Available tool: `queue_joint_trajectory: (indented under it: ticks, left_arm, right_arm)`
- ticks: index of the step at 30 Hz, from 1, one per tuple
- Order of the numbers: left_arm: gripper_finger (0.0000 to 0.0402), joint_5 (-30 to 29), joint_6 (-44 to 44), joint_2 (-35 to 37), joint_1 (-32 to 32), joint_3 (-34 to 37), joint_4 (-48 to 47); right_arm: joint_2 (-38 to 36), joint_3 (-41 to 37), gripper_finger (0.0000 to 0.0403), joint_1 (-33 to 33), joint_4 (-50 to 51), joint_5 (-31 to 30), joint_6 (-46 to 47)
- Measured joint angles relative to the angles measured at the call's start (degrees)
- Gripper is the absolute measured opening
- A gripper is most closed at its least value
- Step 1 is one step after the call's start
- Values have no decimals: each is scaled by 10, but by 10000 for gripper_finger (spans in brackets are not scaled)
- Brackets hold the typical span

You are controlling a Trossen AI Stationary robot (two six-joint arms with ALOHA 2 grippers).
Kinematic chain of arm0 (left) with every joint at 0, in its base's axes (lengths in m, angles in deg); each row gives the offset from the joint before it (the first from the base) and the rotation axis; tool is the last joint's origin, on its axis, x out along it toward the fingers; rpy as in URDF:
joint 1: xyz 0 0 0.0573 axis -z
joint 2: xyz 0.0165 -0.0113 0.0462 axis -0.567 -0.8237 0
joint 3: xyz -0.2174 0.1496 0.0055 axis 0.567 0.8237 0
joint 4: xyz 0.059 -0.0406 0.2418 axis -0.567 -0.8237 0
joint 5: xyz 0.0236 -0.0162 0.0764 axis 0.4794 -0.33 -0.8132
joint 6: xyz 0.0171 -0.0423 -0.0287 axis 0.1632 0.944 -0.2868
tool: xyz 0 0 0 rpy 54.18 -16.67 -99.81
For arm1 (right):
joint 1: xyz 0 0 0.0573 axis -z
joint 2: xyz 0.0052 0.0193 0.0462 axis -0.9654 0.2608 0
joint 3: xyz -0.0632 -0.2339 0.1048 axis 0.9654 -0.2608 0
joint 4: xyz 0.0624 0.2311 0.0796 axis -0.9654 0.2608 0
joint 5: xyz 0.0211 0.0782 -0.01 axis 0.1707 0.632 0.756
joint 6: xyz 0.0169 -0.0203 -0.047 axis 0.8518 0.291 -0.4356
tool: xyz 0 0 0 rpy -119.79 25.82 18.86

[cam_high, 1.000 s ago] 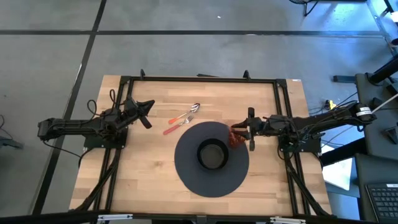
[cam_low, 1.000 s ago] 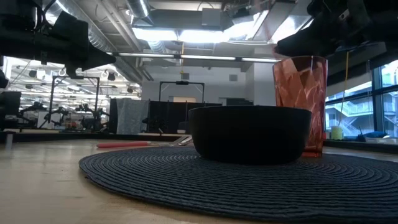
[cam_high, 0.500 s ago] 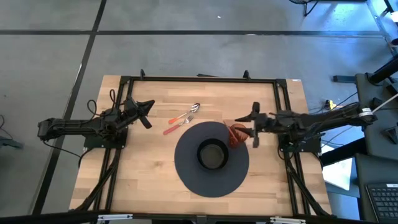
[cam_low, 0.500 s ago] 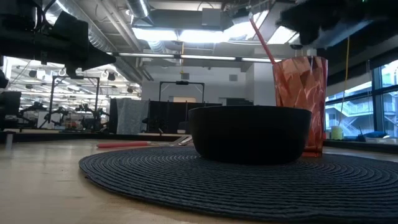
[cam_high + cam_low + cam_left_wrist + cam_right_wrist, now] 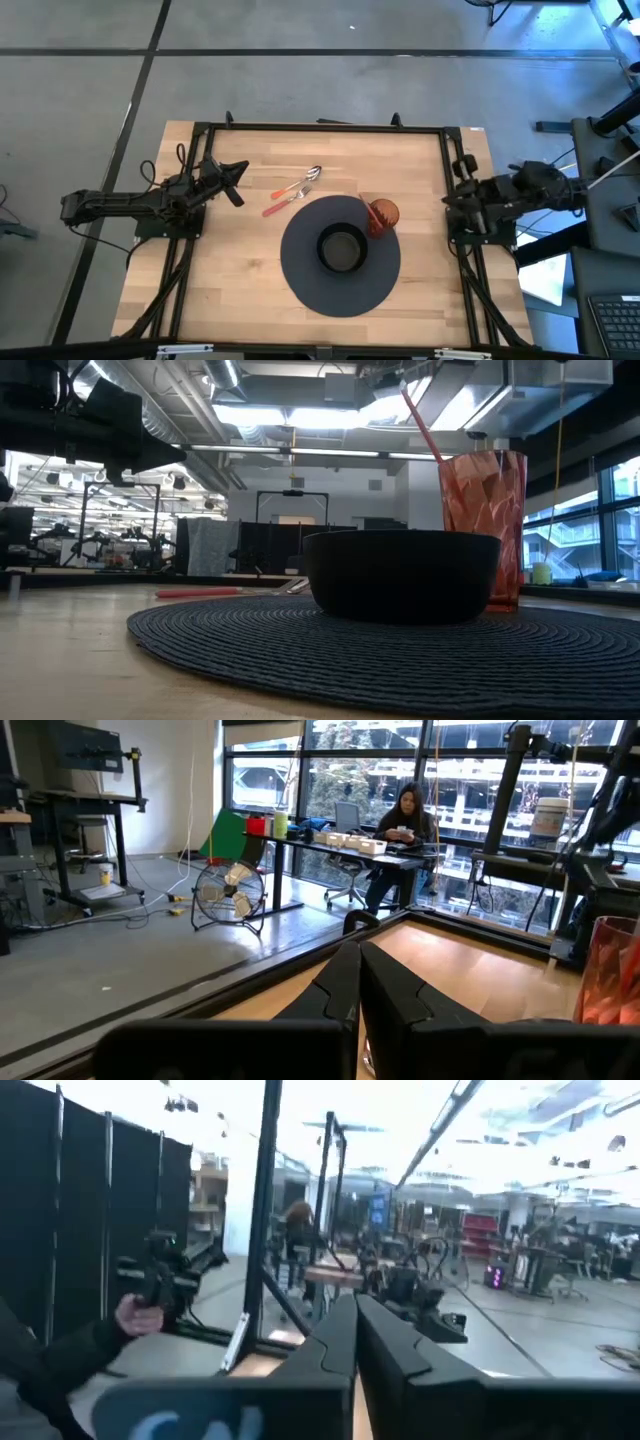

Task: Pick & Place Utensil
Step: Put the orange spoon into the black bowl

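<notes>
Wooden tabletop is carrying a round dark woven placemat with a black bowl at its centre. Standing on the mat's edge, the red tumbler is holding a red-handled utensil, leaning. Two more red-handled utensils are lying beside the mat. The right gripper is sitting closed and empty at the table's right edge; the left gripper, closed and empty too, is waiting near them. I judge the next pick needs a centred handle grasp. Beyond, an open lab is showing.

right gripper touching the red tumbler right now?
Apart. The high view shows the shut right gripper pulled back to the table's right edge, bare wood between it and the red faceted plastic tumbler.
</notes>
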State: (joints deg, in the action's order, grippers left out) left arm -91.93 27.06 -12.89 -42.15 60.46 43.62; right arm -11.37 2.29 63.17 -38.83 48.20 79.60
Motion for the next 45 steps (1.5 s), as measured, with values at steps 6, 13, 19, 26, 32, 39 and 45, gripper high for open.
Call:
queue_joint_trajectory:
  ticks: [6, 13, 19, 26, 32, 39, 45]
  left_arm:
    - [4, 0, 3, 0, 0, 0, 0]
    - [4, 5, 5, -1, 0, 0, 3]
    - [4, 6, 2, -3, 0, 0, 0]
    - [4, 6, 0, -3, 0, 0, 0]
    - [4, 6, 0, -3, 0, 0, 0]
    - [4, 6, 0, -3, 0, 0, 0]
    - [4, 30, 9, -3, 0, 0, -4]
  right_arm:
    - [-118, -82, 5, 0, -20, -3, 14]
    - [-101, -165, 3, 1, -102, -8, 27]
    - [-118, -215, 2, 1, -127, -20, 30]
    - [-118, -254, 2, 1, -127, -34, 39]
    - [-118, -297, 2, 1, -144, -64, 56]
    - [-118, -300, 2, 15, -131, -79, 69]
    - [-118, -300, 6, 22, -123, -79, 68]
